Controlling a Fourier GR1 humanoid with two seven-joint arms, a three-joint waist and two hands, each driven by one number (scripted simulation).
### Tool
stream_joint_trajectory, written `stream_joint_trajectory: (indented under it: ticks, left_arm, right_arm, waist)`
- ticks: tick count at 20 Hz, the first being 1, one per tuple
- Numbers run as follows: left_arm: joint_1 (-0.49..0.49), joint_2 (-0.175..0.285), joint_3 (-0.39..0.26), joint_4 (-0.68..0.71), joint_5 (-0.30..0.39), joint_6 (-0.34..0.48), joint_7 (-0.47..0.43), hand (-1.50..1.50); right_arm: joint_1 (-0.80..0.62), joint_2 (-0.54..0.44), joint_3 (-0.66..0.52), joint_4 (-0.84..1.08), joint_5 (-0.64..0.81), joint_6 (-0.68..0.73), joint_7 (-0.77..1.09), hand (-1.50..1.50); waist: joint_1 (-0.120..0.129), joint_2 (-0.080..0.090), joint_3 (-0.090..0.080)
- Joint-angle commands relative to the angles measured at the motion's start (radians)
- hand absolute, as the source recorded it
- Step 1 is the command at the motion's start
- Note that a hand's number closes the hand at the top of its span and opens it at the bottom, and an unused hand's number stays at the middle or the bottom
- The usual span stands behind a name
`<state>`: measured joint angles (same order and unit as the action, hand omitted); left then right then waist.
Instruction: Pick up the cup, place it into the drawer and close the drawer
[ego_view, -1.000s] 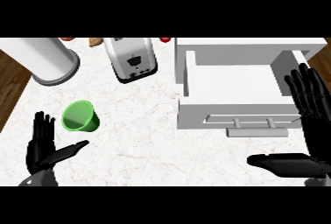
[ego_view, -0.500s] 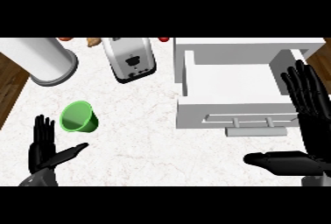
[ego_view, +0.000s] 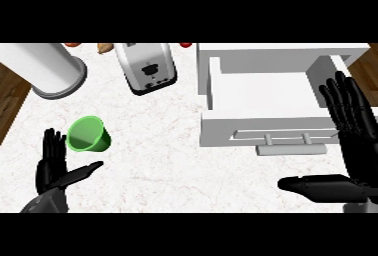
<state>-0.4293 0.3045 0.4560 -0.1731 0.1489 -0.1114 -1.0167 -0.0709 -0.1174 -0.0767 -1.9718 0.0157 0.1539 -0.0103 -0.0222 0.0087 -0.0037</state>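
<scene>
Lower left, left hand (ego_view: 53, 169) spread just below cup (ego_view: 88, 134), poised to grasp; right hand (ego_view: 358, 150) spread beside open drawer (ego_view: 229, 134).

You get only part of the white cylinder (ego_view: 44, 67): its far end runs out at the view's upper edge. Along that same edge, either side of the toaster (ego_view: 148, 67), the small orange and red things (ego_view: 105, 47) are clipped and too small for you to name. The right hand (ego_view: 358, 150) covers the right end of the drawer (ego_view: 221, 132) front and part of its right wall, and its forearm leaves at the lower right corner. The left hand (ego_view: 50, 172) is cut off near the wrist by the lower edge. The underside of the cup (ego_view: 88, 136) does not show, so its contact with the worktop (ego_view: 170, 165) cannot be told.
</scene>
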Motion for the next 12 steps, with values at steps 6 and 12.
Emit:
stream_joint_trajectory:
  ticks: [6, 12]
  left_arm:
    - [-0.020, -0.004, 0.003, 0.015, 0.008, -0.094, -0.053, -1.50]
    - [-0.051, -0.038, 0.004, -0.003, 0.015, -0.120, -0.052, -1.50]
  right_arm:
    - [-0.043, -0.014, -0.028, 0.049, -0.009, 0.005, -0.009, -1.50]
    - [0.019, -0.018, -0.032, 0.027, -0.032, 0.035, -0.022, -1.50]
  waist:
    - [-0.001, 0.003, 0.000]
    - [-0.006, 0.002, 0.000]
